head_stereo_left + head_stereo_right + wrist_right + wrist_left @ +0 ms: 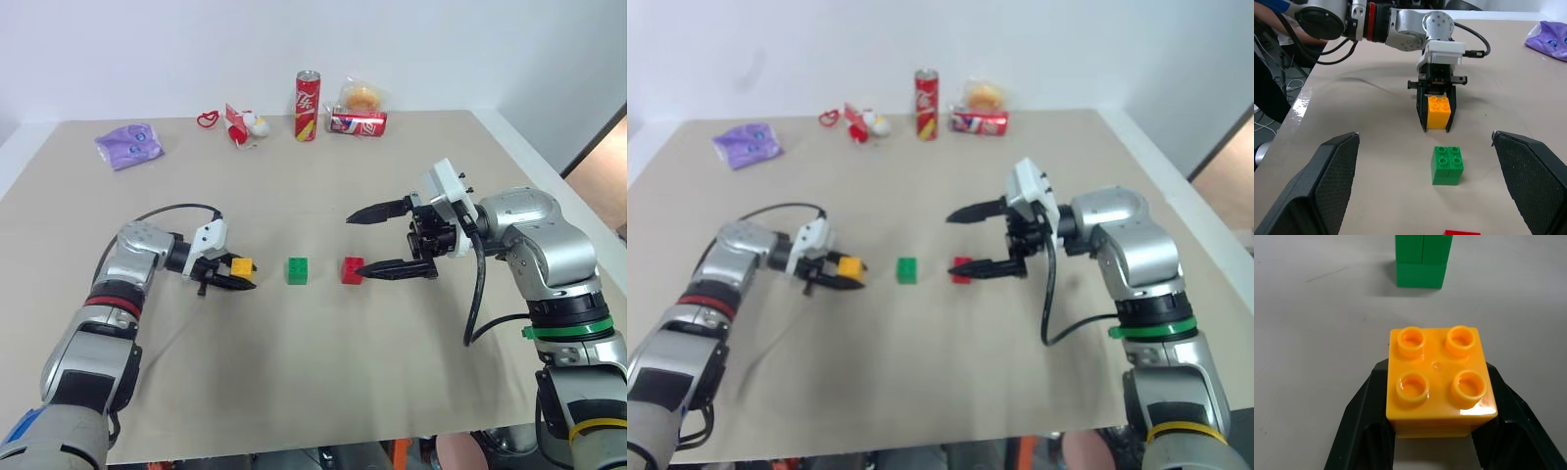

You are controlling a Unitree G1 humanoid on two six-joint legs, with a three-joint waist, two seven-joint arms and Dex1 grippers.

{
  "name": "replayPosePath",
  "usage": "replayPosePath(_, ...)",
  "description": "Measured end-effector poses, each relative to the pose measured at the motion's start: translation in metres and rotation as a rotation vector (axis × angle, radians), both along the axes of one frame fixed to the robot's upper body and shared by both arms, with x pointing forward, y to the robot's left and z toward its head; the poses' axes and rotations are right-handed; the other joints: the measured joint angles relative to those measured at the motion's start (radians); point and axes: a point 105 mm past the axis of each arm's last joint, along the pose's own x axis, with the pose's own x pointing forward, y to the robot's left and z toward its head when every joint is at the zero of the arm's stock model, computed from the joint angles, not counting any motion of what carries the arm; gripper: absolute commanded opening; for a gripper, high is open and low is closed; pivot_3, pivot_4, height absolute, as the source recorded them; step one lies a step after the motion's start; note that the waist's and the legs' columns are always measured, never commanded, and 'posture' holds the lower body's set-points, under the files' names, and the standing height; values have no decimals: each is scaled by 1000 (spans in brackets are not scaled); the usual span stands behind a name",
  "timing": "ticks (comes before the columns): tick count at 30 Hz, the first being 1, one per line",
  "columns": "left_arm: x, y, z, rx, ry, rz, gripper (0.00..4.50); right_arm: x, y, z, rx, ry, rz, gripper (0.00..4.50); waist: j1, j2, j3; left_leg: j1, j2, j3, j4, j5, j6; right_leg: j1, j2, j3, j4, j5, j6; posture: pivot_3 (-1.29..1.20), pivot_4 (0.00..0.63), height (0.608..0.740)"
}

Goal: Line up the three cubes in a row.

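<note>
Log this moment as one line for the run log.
left gripper: shut on yellow cube | right gripper: open | green cube, red cube: on table

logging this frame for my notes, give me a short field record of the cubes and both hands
yellow cube: on the table, clamped between the left hand's fingers
green cube: free on the table, middle of the three
red cube: on the table, beside the right hand's lower finger
left hand: shut on the yellow cube
right hand: open wide, holding nothing
row: the three cubes roughly in line
</note>
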Motion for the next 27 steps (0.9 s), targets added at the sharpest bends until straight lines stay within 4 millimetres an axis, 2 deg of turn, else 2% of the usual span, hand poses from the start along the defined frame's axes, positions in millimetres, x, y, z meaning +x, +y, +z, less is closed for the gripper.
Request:
replayPosePath(14, 0, -4, -1, -14, 11, -2, 1387, 3, -6, -4, -20, 4, -33, 4500, 0, 0, 0, 0, 0, 0, 0, 0, 0, 0, 0, 0, 0, 0, 0, 0, 150, 740)
replayPosePath(21, 0, -10, -2, -31, 8, -7, 1387, 14, -26, -17, -60, 37, -114, 4500, 1, 0, 0, 0, -1, 0, 1, 0, 0, 0, -1, 0, 0, 0, 0, 0, 150, 740)
replayPosePath(27, 0, -12, -3, -36, -1, -8, 1387, 15, -28, -19, -66, 36, -119, 4500, 1, 0, 0, 0, -1, 0, 1, 0, 0, 1, -1, 0, 0, 0, 1, 0, 150, 740)
